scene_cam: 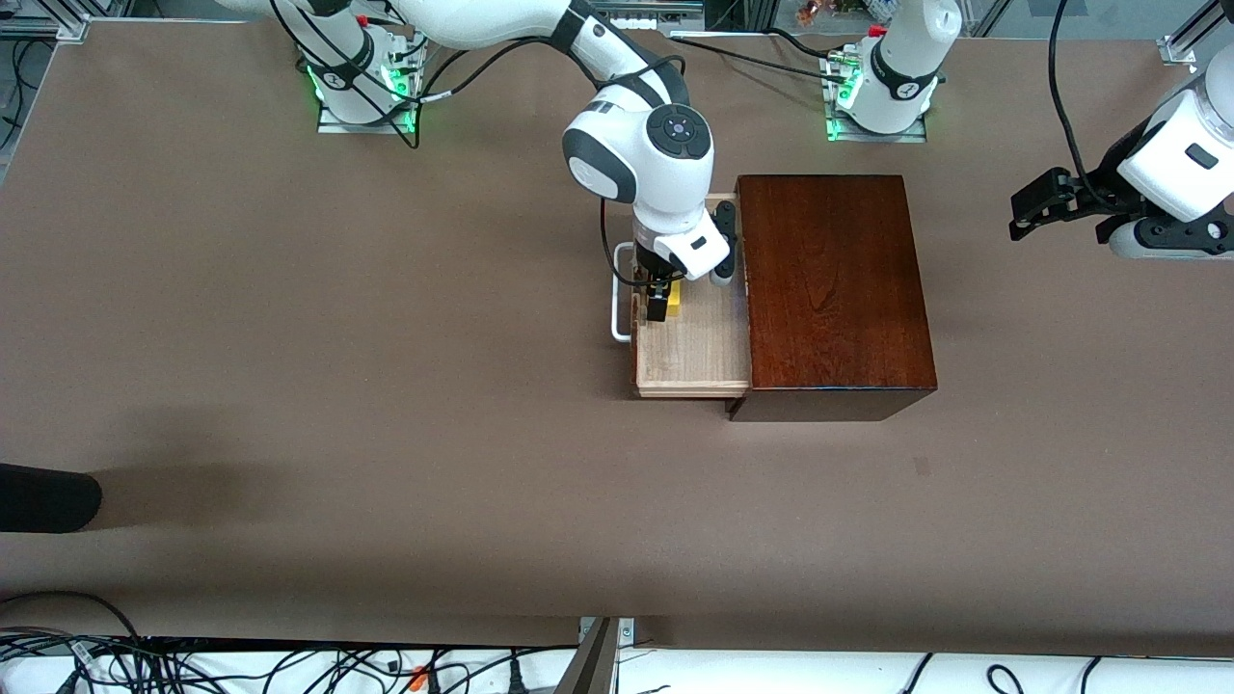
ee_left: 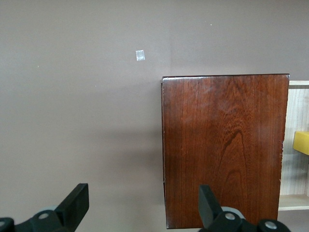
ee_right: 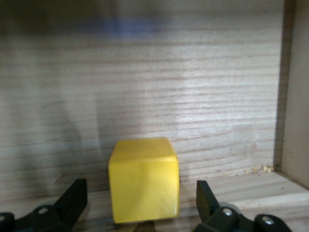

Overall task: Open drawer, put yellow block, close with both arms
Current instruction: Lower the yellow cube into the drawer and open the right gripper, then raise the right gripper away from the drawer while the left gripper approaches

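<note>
The drawer (scene_cam: 696, 359) stands pulled out of the mahogany box (scene_cam: 835, 289), its white handle (scene_cam: 620, 306) toward the right arm's end of the table. On the pale floor of the drawer (ee_right: 145, 87) rests the yellow block (ee_right: 143, 180). My right gripper (ee_right: 141, 191) is down in the drawer, open, one finger on each side of the block with a gap on both sides. In the front view the right gripper (scene_cam: 661, 301) partly hides the yellow block (scene_cam: 678, 297). My left gripper (scene_cam: 1024, 214) hangs open and empty in the air toward the left arm's end of the table, apart from the box (ee_left: 222, 145).
A drawer side wall (ee_right: 295, 96) rises close beside the right gripper. A dark object (scene_cam: 46, 497) lies at the table's edge at the right arm's end. Cables (scene_cam: 289, 665) run along the edge nearest the front camera. A small pale patch (ee_left: 140, 55) marks the tabletop.
</note>
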Robot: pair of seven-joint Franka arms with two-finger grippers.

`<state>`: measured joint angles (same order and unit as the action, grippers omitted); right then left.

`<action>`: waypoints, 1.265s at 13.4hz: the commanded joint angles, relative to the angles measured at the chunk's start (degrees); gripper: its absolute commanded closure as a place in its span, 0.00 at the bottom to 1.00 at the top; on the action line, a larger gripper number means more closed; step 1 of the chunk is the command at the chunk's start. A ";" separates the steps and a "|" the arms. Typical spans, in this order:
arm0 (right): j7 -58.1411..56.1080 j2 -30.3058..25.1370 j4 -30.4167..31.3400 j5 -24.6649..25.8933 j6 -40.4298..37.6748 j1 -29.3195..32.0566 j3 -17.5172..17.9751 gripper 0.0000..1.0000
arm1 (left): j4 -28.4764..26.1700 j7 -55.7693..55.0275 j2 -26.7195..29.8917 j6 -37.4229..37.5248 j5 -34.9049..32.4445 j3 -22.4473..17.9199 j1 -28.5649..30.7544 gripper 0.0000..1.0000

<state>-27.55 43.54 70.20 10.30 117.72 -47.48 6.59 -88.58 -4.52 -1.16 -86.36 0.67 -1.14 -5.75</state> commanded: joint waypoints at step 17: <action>-0.14 -32.90 1.77 -15.83 -27.02 19.80 -17.47 0.00 | 3.85 1.36 -4.19 -1.08 -0.23 12.99 -0.84 0.00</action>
<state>-28.47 13.42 68.30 -3.82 90.96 -27.12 -8.08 -87.42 -4.18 -3.14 -86.90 0.69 8.97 -6.60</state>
